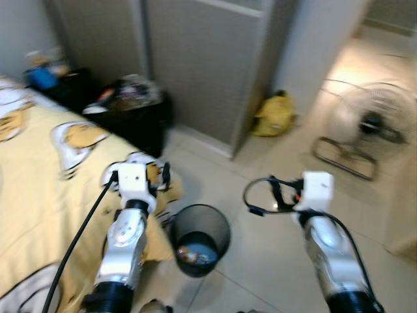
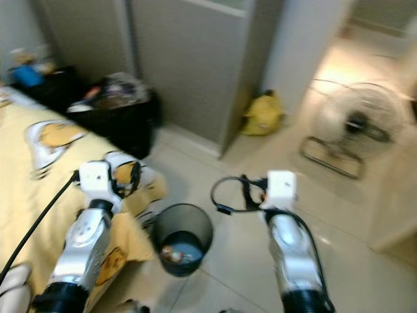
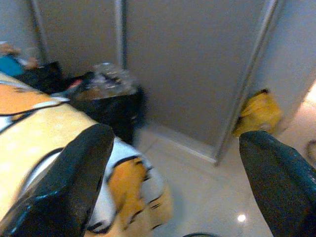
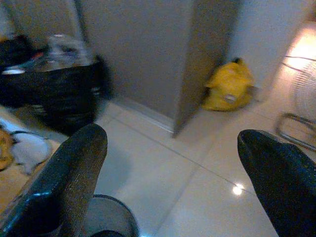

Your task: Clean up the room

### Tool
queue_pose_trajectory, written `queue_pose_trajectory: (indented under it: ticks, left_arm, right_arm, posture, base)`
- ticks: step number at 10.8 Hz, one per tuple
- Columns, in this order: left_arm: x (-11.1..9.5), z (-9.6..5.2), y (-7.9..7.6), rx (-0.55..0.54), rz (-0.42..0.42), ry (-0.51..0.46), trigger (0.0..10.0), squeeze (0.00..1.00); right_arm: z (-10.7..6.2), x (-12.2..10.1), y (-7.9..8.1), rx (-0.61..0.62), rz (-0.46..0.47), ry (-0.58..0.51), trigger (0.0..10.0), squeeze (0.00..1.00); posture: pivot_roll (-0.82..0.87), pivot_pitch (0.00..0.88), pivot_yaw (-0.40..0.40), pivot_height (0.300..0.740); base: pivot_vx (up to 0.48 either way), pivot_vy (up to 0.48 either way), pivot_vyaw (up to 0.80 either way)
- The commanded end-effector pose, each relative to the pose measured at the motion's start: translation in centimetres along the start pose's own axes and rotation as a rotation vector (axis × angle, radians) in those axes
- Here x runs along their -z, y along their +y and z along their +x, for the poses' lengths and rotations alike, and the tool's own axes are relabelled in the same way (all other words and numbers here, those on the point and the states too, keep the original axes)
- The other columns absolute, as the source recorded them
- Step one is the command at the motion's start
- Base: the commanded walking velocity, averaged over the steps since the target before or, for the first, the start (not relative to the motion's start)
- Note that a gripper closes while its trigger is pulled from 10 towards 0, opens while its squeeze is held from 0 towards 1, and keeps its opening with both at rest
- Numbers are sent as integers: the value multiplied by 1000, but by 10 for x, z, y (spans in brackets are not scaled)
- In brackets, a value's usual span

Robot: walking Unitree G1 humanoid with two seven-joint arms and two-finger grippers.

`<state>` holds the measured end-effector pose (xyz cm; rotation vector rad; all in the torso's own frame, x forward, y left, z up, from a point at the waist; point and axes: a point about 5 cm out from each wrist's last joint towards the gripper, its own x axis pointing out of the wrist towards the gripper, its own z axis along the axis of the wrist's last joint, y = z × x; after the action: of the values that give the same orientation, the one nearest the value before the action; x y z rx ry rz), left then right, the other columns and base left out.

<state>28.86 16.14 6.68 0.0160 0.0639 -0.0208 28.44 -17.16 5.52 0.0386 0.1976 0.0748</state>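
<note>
A black mesh waste bin (image 1: 199, 238) stands on the tiled floor just below and between my two arms, with some rubbish at its bottom. My left gripper (image 3: 177, 187) is held over the corner of the bed, open with nothing between its black fingers (image 3: 69, 182). Held above the floor to the right of the bin, my right gripper (image 4: 173, 182) is open and empty too. A yellow bag (image 1: 273, 115) slumps on the floor against the grey wardrobe (image 1: 202, 59). A black container (image 1: 133, 114) piled with clutter sits beside the bed.
The bed with a yellow cartoon-print cover (image 1: 45, 189) takes up the left side. A standing fan (image 1: 365, 127) lies at the right on the tiles. Dark items and a blue object (image 1: 42, 77) sit at the back left. Open floor lies ahead between wardrobe and fan.
</note>
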Motion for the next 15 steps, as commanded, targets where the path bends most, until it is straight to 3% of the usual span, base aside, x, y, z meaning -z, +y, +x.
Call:
queue_pose_trajectory:
  ticks: [1,3,4,5,8,11,13,15]
  left_arm:
    - [-4,4,-5,29,31,-12,10000,0]
    - [-17,13,-11,78,-1,-56,10000,0]
    - [-13,11,-13,75,-4,-30,10000,0]
    - [-9,14,-12,37,48,9,10000,0]
    - [-4,16,-13,4,27,31,10000,0]
    - [-12,21,-2,-53,-5,-3,10000,0]
    - [-11,21,2,-69,43,9,10000,0]
    - [-11,20,-4,-76,68,7,10000,0]
  right_arm:
    - [3,1,-7,14,-7,-12,10000,0]
    - [7,-1,-1,-16,12,-46,10000,0]
    - [5,3,0,-25,9,-39,10000,0]
    - [5,8,-2,-14,-5,-26,10000,0]
    - [10,3,4,-54,17,-58,10000,0]
    - [13,2,8,-94,16,-65,10000,0]
    - [17,2,8,-58,18,-49,10000,0]
    - [18,1,11,-88,37,-64,10000,0]
  posture:
    - [110,0,-36,740]
    - [89,0,-12,740]
    - [78,0,-6,740]
    - [83,0,-18,740]
    - [90,0,-24,740]
    - [103,0,-29,740]
    - [107,0,-26,740]
    - [106,0,-26,740]
  base:
    - [0,0,450]
    - [0,360,213]
    - [0,480,0]
    - [-270,401,0]
    - [-303,376,0]
    - [0,0,0]
    - [0,-169,0]
    - [0,-480,441]
